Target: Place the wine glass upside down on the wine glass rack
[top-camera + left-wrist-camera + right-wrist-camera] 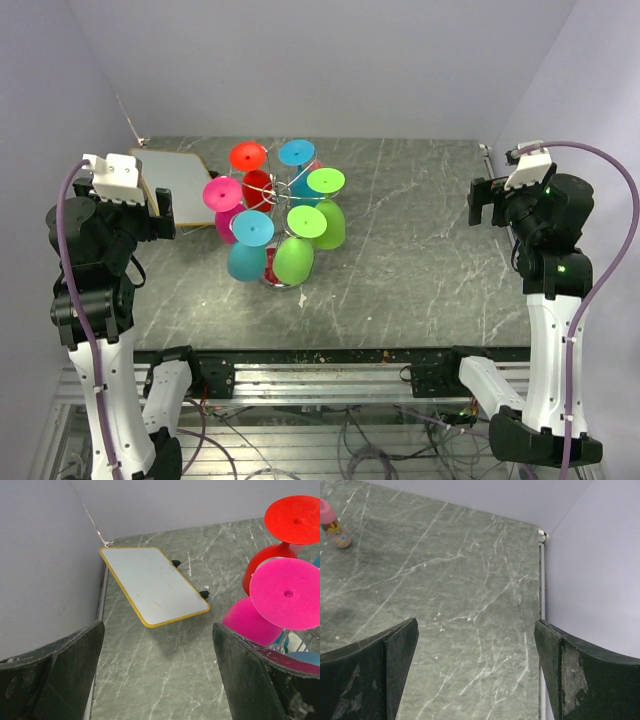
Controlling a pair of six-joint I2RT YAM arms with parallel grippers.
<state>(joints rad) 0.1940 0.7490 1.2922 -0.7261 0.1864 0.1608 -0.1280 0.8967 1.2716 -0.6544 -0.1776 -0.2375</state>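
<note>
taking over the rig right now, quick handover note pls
Left tool: open, empty, raised at the left side near the white board.
Right tool: open, empty, raised at the right side.
Rack: mid-table, with six glasses hanging upside down on it.
Done: no loose glass shows in any view, so the job looks finished.
Left: probably nothing; check that each glass sits firm.

Dark grey-green marble-look tabletop [430,250] w/ white veins fills mid frame. Pale lilac back wall [330,60] across top; matching left wall [40,90] & right wall [600,70] at the edges. Alu rail frame [330,385] along bottom, cables [370,440] below it. Soft, even light.
</note>
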